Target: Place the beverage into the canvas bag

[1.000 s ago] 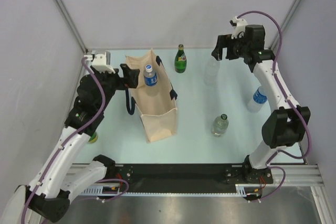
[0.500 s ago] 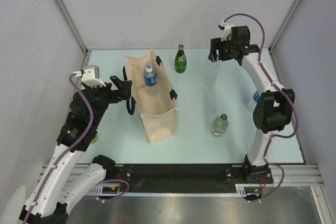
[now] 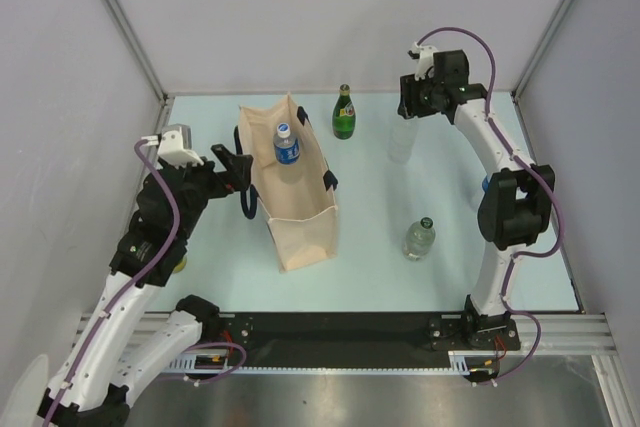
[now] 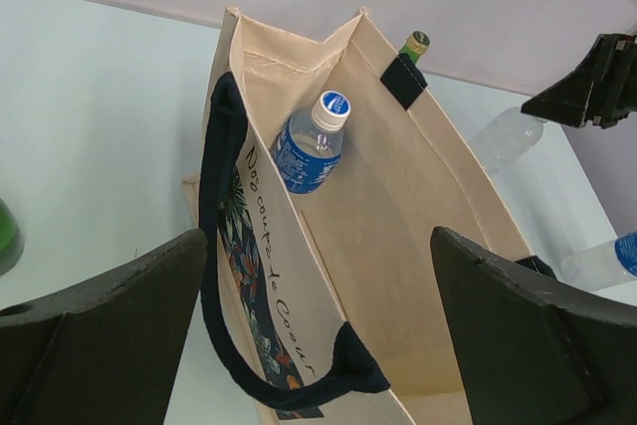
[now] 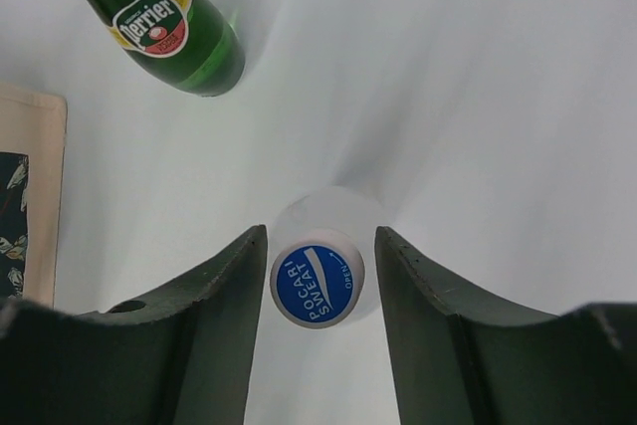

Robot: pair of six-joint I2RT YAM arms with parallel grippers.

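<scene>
The canvas bag (image 3: 300, 217) stands upright and open left of the table's middle, beige with dark navy handles. A blue-labelled bottle (image 3: 287, 144) leans inside it, white-and-blue cap up (image 4: 311, 141). My left gripper (image 3: 235, 169) hangs wide open just left of the bag's rim, with nothing between its fingers (image 4: 318, 236). My right gripper (image 3: 410, 107) is at the back right, directly above a clear Pocari Sweat bottle (image 3: 402, 140). In the right wrist view its fingers flank the blue cap (image 5: 318, 280) with a thin gap on each side (image 5: 320, 231).
A green Perrier bottle (image 3: 344, 114) stands behind the bag (image 5: 169, 27). A clear bottle with a dark cap (image 3: 419, 238) stands in the front middle. Another blue-labelled bottle (image 3: 487, 187) sits partly behind the right arm. A green object (image 3: 178, 265) peeks out under the left arm.
My right gripper moved down over the clear bottle and its jaws narrowed round the cap. The left gripper drew back from the bag, then held still.
</scene>
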